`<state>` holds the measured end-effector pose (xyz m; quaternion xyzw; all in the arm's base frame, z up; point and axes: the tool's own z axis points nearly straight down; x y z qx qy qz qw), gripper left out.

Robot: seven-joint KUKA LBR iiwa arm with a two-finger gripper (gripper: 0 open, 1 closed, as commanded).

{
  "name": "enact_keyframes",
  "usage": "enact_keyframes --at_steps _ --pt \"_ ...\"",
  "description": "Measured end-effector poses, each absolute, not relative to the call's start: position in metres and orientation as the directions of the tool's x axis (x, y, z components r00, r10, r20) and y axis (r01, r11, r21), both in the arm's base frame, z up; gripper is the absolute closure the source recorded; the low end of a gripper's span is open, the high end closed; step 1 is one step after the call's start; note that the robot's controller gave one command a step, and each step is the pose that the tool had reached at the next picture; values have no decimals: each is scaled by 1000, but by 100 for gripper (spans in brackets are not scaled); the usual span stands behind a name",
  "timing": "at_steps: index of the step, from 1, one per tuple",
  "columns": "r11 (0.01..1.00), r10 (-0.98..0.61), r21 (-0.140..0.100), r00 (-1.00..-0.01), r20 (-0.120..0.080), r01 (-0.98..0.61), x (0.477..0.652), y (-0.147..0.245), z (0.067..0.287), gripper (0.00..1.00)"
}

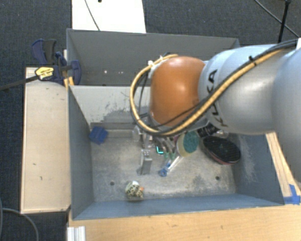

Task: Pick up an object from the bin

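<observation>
My gripper hangs low over the middle of the bin floor, under the arm's orange cover. Just to its right a white stick with a blue tip lies slanted on the floor, close to the gripper; I cannot tell whether they touch. A teal round piece sits a little further right, half hidden by the arm. A small mottled crumpled lump lies near the front wall, below and left of the gripper.
A small blue block rests by the left wall near the back. A black round dish with a red rim lies at the right under the arm. Bare floor stretches between the blue block and the gripper.
</observation>
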<state>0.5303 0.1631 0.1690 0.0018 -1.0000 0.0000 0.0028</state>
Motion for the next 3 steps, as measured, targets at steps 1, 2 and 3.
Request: enact_keyframes --at_steps 1,2,3 --pt "980 -201 0 -980 2 -201 483 172 90 0" --pt "897 -443 0 -897 -8 -443 485 171 72 0" --pt "900 -436 0 -900 -4 -436 484 171 72 100"
